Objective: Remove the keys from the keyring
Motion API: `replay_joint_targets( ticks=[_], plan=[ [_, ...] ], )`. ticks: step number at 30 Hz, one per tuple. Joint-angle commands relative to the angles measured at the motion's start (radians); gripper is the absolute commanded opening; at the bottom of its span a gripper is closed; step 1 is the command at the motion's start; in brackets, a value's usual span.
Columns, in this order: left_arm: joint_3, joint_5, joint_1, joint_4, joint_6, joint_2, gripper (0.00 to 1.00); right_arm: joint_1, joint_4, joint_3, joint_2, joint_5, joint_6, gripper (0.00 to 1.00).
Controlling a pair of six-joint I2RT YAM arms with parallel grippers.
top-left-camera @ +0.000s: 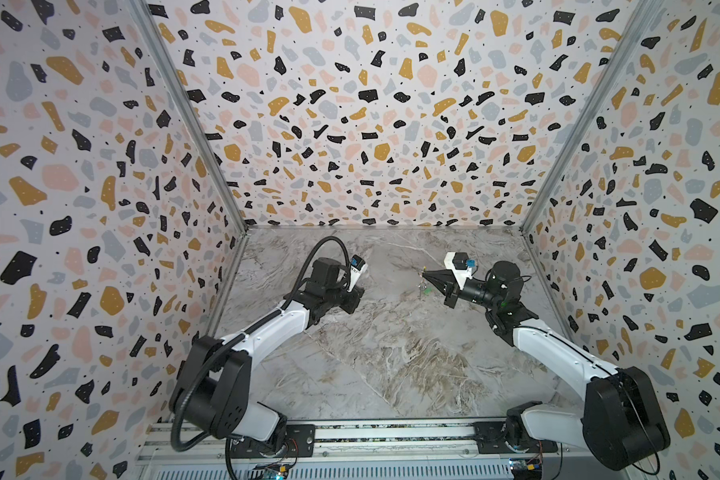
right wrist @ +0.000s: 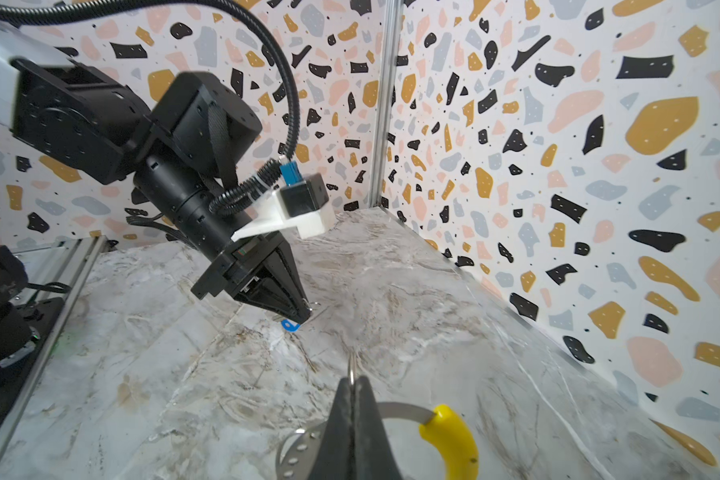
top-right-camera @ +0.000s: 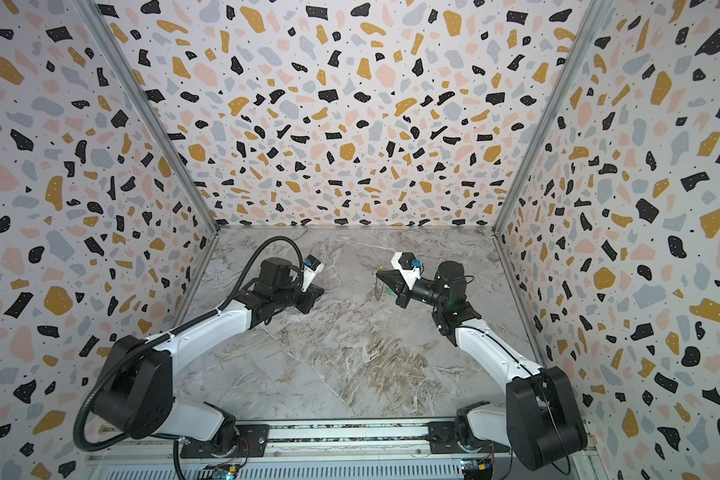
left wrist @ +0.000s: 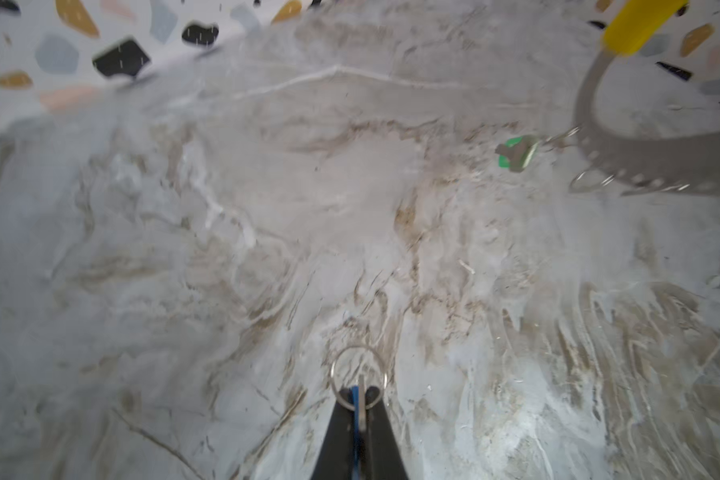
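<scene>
My left gripper (left wrist: 359,395) (top-left-camera: 361,293) is shut on the key with the blue tag (left wrist: 354,399) (right wrist: 290,325). That key's small split ring (left wrist: 358,371) sticks out past the tips, apart from the keyring. My right gripper (right wrist: 353,380) (top-left-camera: 425,274) is shut on the keyring (right wrist: 304,449), a grey perforated band with a yellow sleeve (right wrist: 449,436) (left wrist: 636,25), held above the table. A thin metal edge shows between the tips. The key with the green tag (left wrist: 515,153) (top-left-camera: 427,292) hangs from the keyring (left wrist: 641,153) by a small ring.
The marble tabletop (top-left-camera: 391,353) is walled on three sides by speckled panels (top-left-camera: 371,124). An aluminium rail (top-left-camera: 350,436) carrying both arm bases runs along the front edge. The grippers face each other near the back, a hand's width apart.
</scene>
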Motion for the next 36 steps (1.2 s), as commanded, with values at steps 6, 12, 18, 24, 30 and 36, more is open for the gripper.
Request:
replay_joint_targets(
  ticks=[6, 12, 18, 24, 30, 36],
  plan=[
    [-0.092, -0.169, 0.048, 0.118, -0.232, 0.124, 0.0, -0.091, -0.486, 0.104, -0.079, 0.082, -0.351, 0.0],
    [-0.141, -0.2, 0.083, 0.162, -0.297, 0.175, 0.08, -0.088, -0.596, 0.145, -0.005, 0.077, -0.465, 0.0],
    [-0.178, -0.207, 0.105, 0.195, -0.297, 0.125, 0.31, -0.009, -0.504, 0.119, 0.067, 0.094, -0.434, 0.0],
    [-0.182, -0.291, 0.106, 0.186, -0.258, -0.064, 0.48, 0.125, -0.431, 0.139, 0.176, 0.154, -0.381, 0.0],
    [-0.144, -0.378, 0.107, 0.141, -0.179, -0.238, 0.51, 0.27, -0.412, 0.225, 0.338, 0.221, -0.359, 0.02],
    [-0.114, -0.355, 0.107, 0.103, -0.15, -0.287, 0.52, 0.353, -0.411, 0.351, 0.489, 0.263, -0.32, 0.04]
  ],
)
